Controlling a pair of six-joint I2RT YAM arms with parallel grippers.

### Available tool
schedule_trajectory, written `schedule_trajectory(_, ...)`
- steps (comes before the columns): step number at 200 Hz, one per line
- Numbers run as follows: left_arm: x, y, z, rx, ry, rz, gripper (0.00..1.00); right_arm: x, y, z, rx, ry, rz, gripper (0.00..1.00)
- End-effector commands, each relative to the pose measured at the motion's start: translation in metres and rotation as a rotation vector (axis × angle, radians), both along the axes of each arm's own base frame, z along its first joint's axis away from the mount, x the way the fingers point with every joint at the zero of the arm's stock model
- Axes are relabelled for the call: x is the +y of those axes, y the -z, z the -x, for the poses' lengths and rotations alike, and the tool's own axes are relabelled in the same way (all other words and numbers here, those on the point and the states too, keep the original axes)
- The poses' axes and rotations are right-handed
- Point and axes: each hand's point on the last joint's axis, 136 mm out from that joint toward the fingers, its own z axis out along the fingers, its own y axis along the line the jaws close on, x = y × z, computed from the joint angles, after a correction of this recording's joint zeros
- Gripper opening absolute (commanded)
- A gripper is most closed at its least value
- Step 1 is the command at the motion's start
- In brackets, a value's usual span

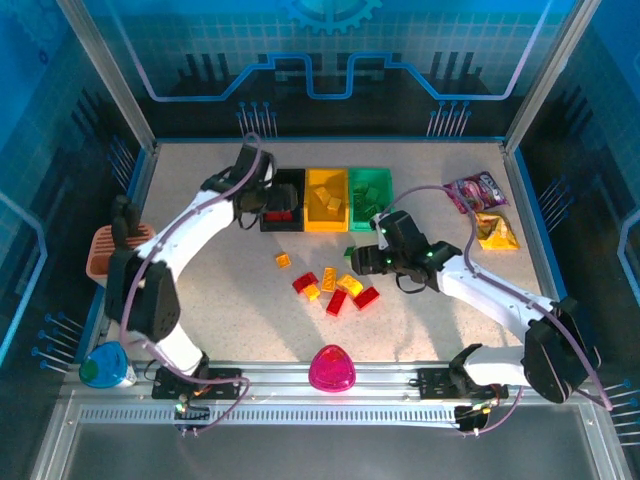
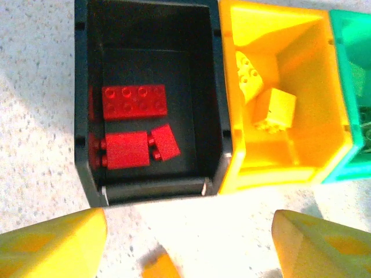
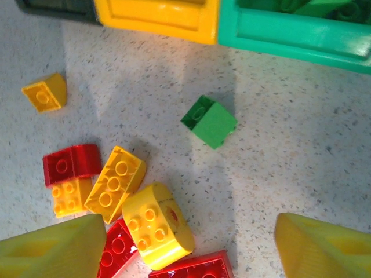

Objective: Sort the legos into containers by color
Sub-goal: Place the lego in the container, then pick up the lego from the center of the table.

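Bins: black bin (image 2: pixel 83 87), yellow bin (image 2: pixel 278 23) and green bin (image 3: pixel 290 37) abut, one per colour.
Left gripper (image 2: pixel 188 231): my fingers apart, empty, above black bin.
Right gripper (image 3: pixel 188 234): my fingers apart, empty, above loose legos (image 3: pixel 116 182), to pick.
Red bricks (image 2: pixel 134 102): in black bin.
Green brick (image 3: pixel 209 121): loose, near green bin.

A glossy pink dome (image 1: pixel 331 368) is parked at the near edge of the speckled table (image 1: pixel 235 305). Far right, a purple snack packet (image 1: pixel 476 190) is laid just behind a yellow snack packet (image 1: pixel 496 232). A terracotta slotted holder (image 1: pixel 100 252) is tucked at the left edge.
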Motion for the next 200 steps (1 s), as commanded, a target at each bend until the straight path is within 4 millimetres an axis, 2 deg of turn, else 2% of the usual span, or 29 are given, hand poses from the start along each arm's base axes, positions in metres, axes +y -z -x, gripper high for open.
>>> schedule_trajectory(1,-0.006,0.003,0.023,-0.016,-0.005,0.112,0.75,0.031,-0.023,-0.002,-0.063,-0.162,0.031,0.84)
schedule_trajectory(35,0.009,0.028,0.064,0.004,-0.057,0.142,0.74,0.069,-0.020,0.004,-0.044,-0.346,0.128,0.87)
schedule_trajectory(65,0.021,0.058,0.099,0.027,-0.106,0.173,0.73,0.096,-0.003,0.006,0.033,-0.425,0.206,0.88)
schedule_trajectory(89,0.028,0.071,0.123,0.019,-0.113,0.195,0.73,0.116,0.018,0.010,0.072,-0.482,0.326,0.91)
schedule_trajectory(130,0.039,0.069,0.153,-0.029,-0.133,0.228,0.73,0.131,0.059,0.021,0.222,-0.525,0.449,0.92)
schedule_trajectory(172,0.052,0.057,0.163,-0.106,-0.173,0.231,0.72,0.137,0.079,0.027,0.318,-0.506,0.462,0.92)
schedule_trajectory(200,0.051,0.056,0.165,-0.108,-0.174,0.243,0.71,0.141,0.087,0.028,0.331,-0.488,0.473,0.92)
